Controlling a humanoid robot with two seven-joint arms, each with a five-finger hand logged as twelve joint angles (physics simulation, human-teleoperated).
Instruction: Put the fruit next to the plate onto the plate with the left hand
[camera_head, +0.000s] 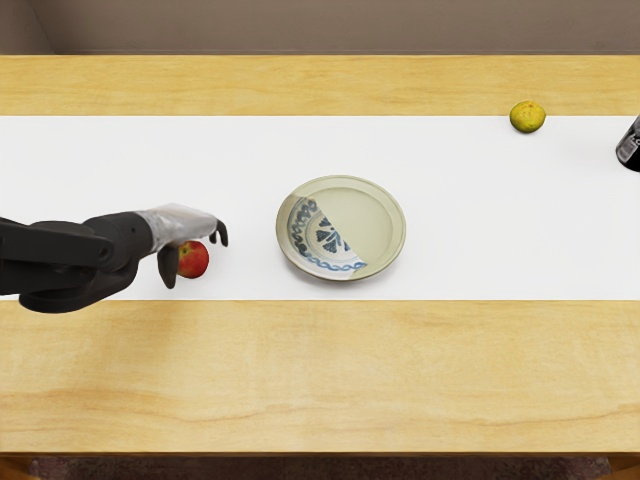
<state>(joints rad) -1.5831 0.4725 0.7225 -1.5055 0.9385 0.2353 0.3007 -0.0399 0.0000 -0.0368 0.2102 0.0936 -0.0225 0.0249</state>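
Observation:
A small red apple (194, 260) lies on the white runner, left of the plate (385, 205). The plate is pale green with a blue pattern on its left half and holds nothing. My left hand (192, 248) comes in from the left edge and sits right over the apple. Its thumb (168, 266) hangs down on the apple's left side and its fingers (219, 234) reach over the top right. The fingers are spread and not closed on the fruit. A dark can with a printed label (629, 144) shows at the right edge.
A yellow-green citrus fruit (527, 116) lies far off at the back right of the runner. The white runner (450, 150) crosses the wooden table (320, 370) from side to side.

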